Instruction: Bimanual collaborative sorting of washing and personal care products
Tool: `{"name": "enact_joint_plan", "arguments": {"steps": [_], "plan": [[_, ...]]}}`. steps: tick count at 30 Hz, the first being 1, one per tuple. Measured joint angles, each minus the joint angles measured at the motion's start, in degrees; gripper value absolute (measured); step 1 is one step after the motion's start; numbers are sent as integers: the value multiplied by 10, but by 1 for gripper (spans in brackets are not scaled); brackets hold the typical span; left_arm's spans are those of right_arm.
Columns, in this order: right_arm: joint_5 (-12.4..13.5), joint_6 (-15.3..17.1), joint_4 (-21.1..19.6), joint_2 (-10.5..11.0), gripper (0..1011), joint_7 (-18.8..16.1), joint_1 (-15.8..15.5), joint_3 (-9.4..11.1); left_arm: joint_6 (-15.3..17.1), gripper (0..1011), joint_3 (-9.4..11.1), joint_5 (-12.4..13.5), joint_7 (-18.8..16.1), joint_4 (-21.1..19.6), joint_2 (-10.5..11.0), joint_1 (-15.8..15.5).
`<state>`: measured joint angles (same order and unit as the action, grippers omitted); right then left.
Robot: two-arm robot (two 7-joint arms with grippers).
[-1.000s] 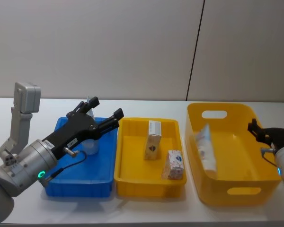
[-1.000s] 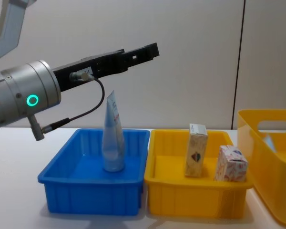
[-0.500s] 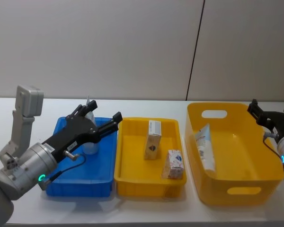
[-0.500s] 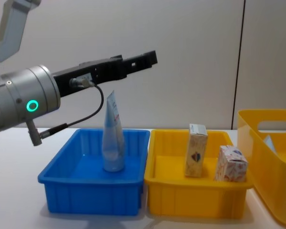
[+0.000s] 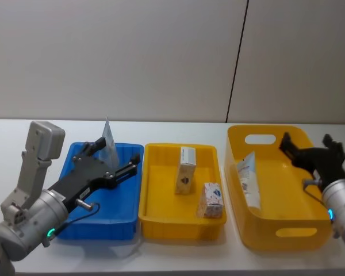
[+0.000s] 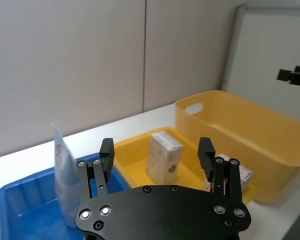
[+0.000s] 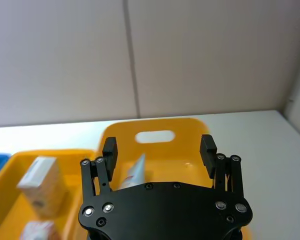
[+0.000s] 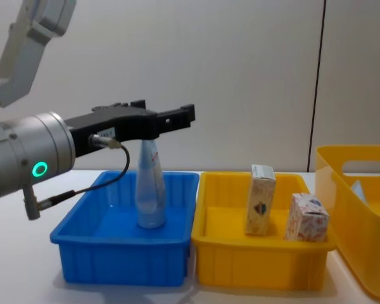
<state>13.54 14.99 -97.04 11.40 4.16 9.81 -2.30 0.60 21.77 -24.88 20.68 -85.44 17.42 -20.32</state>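
Note:
A pale blue tube (image 5: 108, 138) stands upright in the blue tray (image 5: 118, 221), cap end down, also seen as the tube (image 8: 149, 190). My left gripper (image 5: 116, 155) hovers open above that tray, holding nothing. In the left wrist view the tube (image 6: 62, 180) stands just outside one finger of the left gripper (image 6: 156, 155). Two cream cartons (image 5: 187, 169) (image 5: 213, 200) stand in the middle yellow tray (image 5: 181, 224). A second tube (image 5: 248, 181) leans inside the big yellow bin (image 5: 287, 233). My right gripper (image 5: 309, 146) is open and empty over the bin's right side, to the right of the tube (image 7: 135, 172).
The three containers sit side by side on a white table (image 5: 23, 129), with the blue tray at the left and the deep bin at the right. A plain wall (image 5: 161, 57) stands close behind. Bare tabletop lies in front of the containers.
My left gripper has come lower over the blue tray. My right gripper has shifted left, over the yellow bin.

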Motion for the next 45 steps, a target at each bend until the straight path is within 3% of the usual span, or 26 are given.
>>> {"name": "enact_joint_plan", "arguments": {"steps": [14, 21, 30, 45], "plan": [[21, -94, -31, 58, 1002, -58, -78, -77, 1, 1002, 22, 69, -104, -40, 23, 35], [29, -124, -40, 75, 1002, -76, -101, -101, 1, 1001, 33, 103, -155, -60, 35, 52], [30, -130, -42, 79, 1002, -80, -106, -107, 2, 1001, 43, 131, -197, -76, 44, 66], [30, -130, -42, 79, 1002, -80, -107, -106, 2, 1001, 43, 134, -201, -77, 45, 67]]}}
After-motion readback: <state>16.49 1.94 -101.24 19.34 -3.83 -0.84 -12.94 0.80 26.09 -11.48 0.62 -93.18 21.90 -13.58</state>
